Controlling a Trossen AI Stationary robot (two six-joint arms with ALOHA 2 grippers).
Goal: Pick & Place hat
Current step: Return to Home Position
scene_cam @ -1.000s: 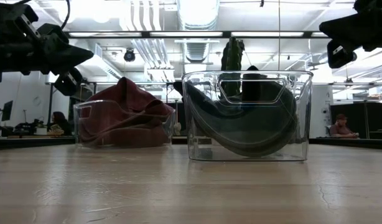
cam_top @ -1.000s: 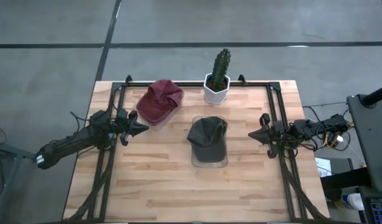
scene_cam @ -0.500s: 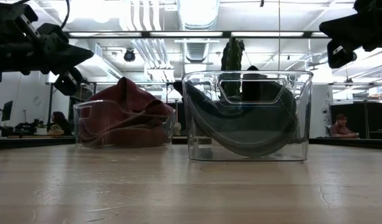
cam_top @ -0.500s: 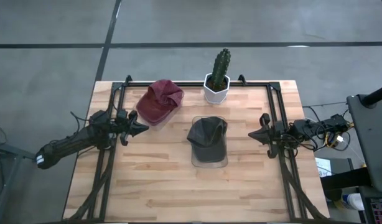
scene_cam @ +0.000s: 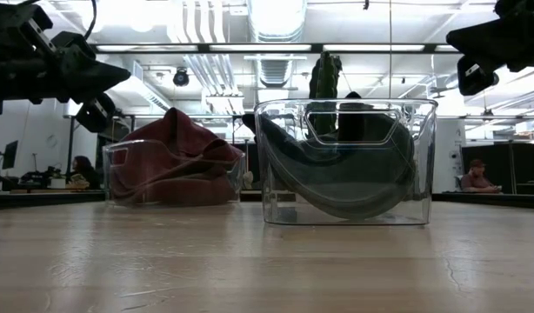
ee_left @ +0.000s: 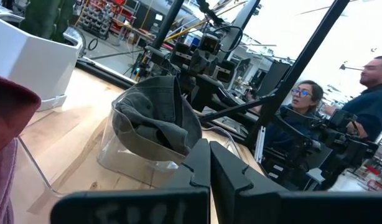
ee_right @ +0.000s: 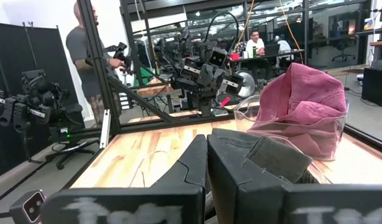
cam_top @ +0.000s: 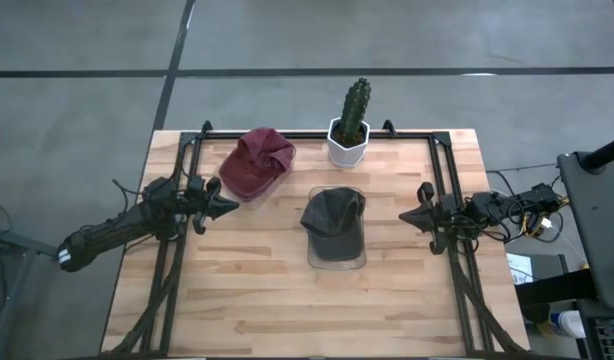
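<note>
No shift since earlier — left end effector (cam_top: 233,207) by red-cap bin (scene_cam: 116,158), right end effector (cam_top: 403,216), both pressed together — cactus (cam_top: 355,104) behind.

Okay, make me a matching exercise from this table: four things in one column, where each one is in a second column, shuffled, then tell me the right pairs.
Things
1. dark red fabric cap
2. dark grey fabric cap
3. green cactus in a white pot
4. right gripper

Places
A. standing free at the far edge of the wooden table
B. inside the middle clear plastic bin
C. above the table's right side, shut and empty, facing the left gripper
D. inside the far-left clear plastic bin

Pairs: 1-D, 2-B, 3-A, 4-C
</note>
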